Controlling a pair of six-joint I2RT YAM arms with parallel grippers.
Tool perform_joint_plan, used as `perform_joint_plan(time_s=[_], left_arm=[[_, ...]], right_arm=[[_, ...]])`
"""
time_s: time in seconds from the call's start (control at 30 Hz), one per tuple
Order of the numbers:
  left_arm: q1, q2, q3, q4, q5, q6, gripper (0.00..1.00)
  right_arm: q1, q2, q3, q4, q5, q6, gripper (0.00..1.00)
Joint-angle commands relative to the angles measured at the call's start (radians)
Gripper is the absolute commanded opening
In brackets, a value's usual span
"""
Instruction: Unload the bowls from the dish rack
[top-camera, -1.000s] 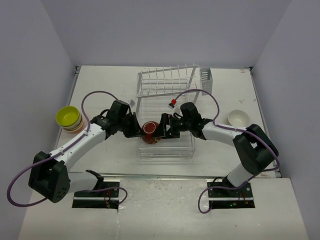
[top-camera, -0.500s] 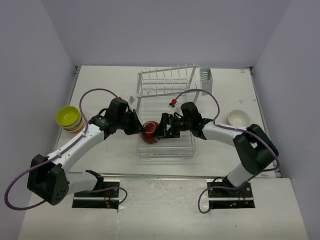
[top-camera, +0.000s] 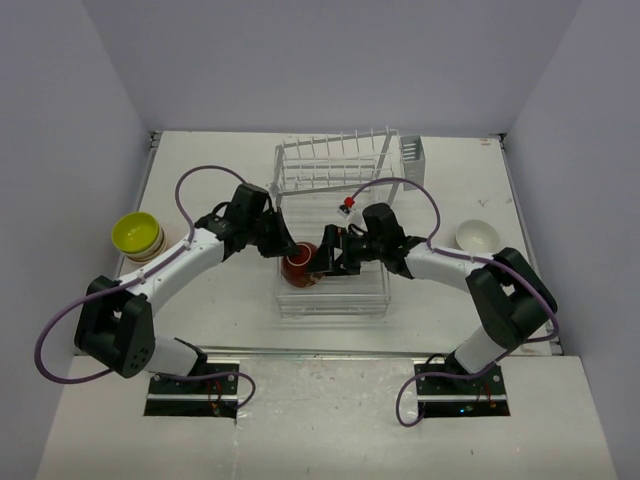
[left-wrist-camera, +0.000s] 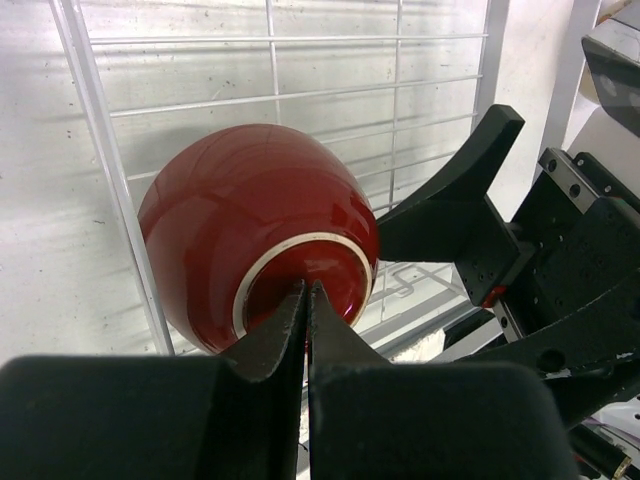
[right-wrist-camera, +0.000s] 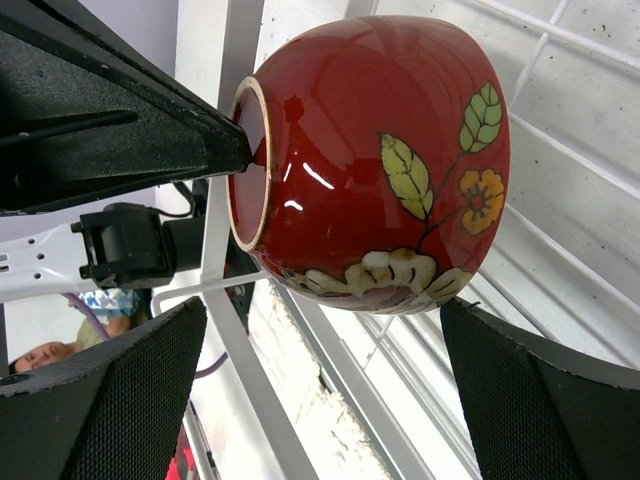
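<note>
The dark red bowl (top-camera: 300, 268) lies upside down on the flat grid tray of the white dish rack (top-camera: 372, 285). In the left wrist view the bowl (left-wrist-camera: 230, 215) shows its white foot ring. My left gripper (left-wrist-camera: 307, 290) is shut and empty, tips touching that foot. It also shows in the top view (top-camera: 287, 250), at the bowl's left. My right gripper (right-wrist-camera: 322, 303) is wide open, with the flowered bowl (right-wrist-camera: 380, 150) just ahead of its fingers. In the top view it (top-camera: 323, 258) is at the bowl's right.
A lime-yellow bowl (top-camera: 135, 233) tops a stack of bowls on the table at the left. A cream bowl (top-camera: 478, 236) sits on the table at the right. The rack's raised tines (top-camera: 335, 160) and cutlery basket (top-camera: 412, 155) stand behind the tray.
My left gripper has moved right and a little farther back, onto the red bowl's foot, and its elbow has swung in. The right arm has hardly moved.
</note>
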Motion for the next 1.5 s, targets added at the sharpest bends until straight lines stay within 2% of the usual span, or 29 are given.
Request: perform_joint_plan(time_s=[0.0,0.8,1.0,1.2,1.47], left_arm=[[-0.007,0.004,0.037,0.017,-0.007,0.031,0.00],[-0.007,-0.041,0.037,-0.061,-0.021,0.049,0.00],[-0.007,-0.042,0.045,-0.075,-0.022,0.052,0.00],[-0.007,-0.048,0.040,-0.078,-0.021,0.049,0.00],[-0.007,-0.064,0.027,-0.083,-0.021,0.049,0.00]], right_arm=[[-0.009,-0.001,0.044,0.069,-0.028,0.023,0.99],[-0.015,0.028,0.009,0.335,-0.134,0.161,0.99],[-0.015,0.058,0.001,0.385,-0.145,0.223,0.93],[-0.015,0.077,-0.048,0.508,-0.130,0.310,0.87],[-0.013,0.048,-0.082,0.566,-0.094,0.329,0.86]])
